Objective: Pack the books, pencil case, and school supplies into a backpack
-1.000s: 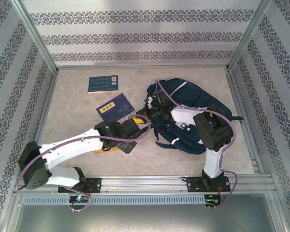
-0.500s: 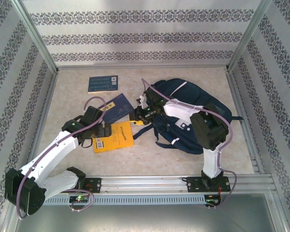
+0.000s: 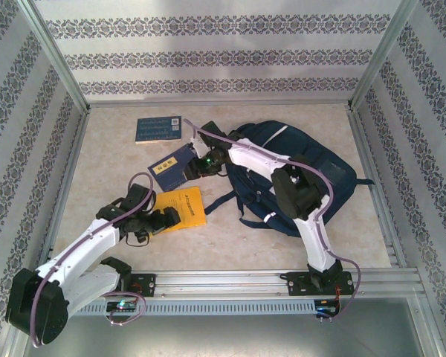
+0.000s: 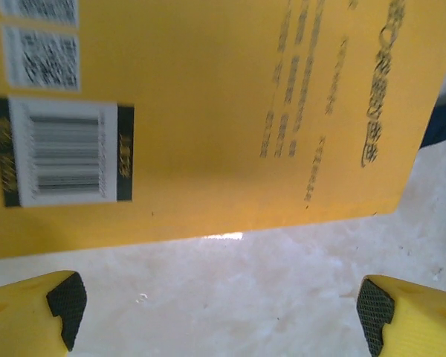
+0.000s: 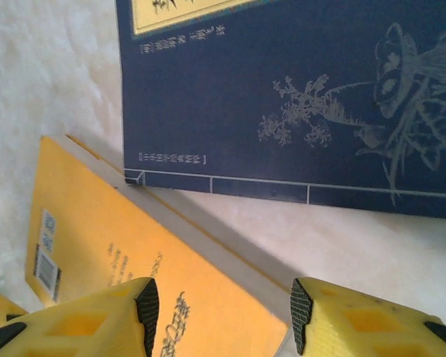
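A yellow-orange book [image 3: 186, 208] lies flat on the table, left of the navy backpack [image 3: 312, 167]. My left gripper [image 3: 166, 218] is open at the book's near-left edge. In the left wrist view the yellow-orange book [image 4: 208, 111] lies just ahead of the open left gripper [image 4: 219, 312], with bare table between the fingertips [image 4: 63, 301]. My right gripper [image 3: 195, 167] is open at the right edge of a dark blue book [image 3: 171, 165]. The right wrist view has the right gripper [image 5: 223, 312] open over the yellow-orange book's [image 5: 126, 253] corner, the dark blue book [image 5: 297, 97] beyond. A second dark blue book [image 3: 158, 128] lies farther back. The green book and the packets are out of view.
The backpack's dark straps [image 3: 245, 216] trail toward the near edge beside the yellow-orange book. Metal frame rails [image 3: 74, 163] border the table on both sides, and patterned walls enclose it. The arm bases stand on the near rail [image 3: 230, 282].
My left gripper pulled back from the backpack's edge to the yellow-orange book's near-left edge. My right gripper moved left from the backpack to the dark blue book.
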Controlling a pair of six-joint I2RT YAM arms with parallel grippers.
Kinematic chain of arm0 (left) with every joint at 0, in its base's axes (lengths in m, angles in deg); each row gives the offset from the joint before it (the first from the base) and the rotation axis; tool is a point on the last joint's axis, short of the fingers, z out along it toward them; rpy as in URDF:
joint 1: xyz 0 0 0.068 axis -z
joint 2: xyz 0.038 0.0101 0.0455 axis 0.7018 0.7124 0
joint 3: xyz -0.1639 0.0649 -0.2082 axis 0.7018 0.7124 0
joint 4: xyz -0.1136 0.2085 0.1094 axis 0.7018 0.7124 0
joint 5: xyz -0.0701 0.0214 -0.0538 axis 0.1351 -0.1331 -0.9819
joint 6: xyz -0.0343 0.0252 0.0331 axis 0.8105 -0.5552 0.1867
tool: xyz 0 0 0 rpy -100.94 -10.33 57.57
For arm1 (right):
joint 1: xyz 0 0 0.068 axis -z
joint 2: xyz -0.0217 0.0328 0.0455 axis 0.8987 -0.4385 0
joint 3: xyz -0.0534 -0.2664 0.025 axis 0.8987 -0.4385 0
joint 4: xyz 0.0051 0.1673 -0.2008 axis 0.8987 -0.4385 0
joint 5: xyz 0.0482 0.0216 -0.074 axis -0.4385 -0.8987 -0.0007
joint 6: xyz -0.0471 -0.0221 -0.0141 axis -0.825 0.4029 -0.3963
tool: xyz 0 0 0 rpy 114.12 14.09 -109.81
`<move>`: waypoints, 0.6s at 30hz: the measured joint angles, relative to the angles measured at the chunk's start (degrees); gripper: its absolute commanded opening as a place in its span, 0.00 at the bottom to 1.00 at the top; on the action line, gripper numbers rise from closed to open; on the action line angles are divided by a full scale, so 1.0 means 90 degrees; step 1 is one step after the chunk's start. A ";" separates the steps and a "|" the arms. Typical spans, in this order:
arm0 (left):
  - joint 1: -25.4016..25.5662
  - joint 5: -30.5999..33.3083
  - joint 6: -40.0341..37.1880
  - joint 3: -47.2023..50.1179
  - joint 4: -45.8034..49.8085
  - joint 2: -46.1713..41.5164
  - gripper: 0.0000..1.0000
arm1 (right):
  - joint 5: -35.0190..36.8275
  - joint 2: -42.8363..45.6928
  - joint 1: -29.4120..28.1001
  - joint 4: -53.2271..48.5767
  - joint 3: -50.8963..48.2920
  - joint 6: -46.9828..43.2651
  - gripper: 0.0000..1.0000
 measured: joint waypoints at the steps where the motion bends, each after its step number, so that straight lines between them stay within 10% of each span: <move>1: 0.0000 -0.0141 0.0070 0.0061 -0.0063 0.0068 0.96 | -0.0044 -0.0134 0.0000 -0.0078 0.0114 -0.0017 0.52; 18: -0.0041 -0.0850 0.0733 0.0046 -0.0680 0.1195 0.97 | -0.1309 -0.0646 -0.0197 -0.0333 -0.0010 -0.0243 0.47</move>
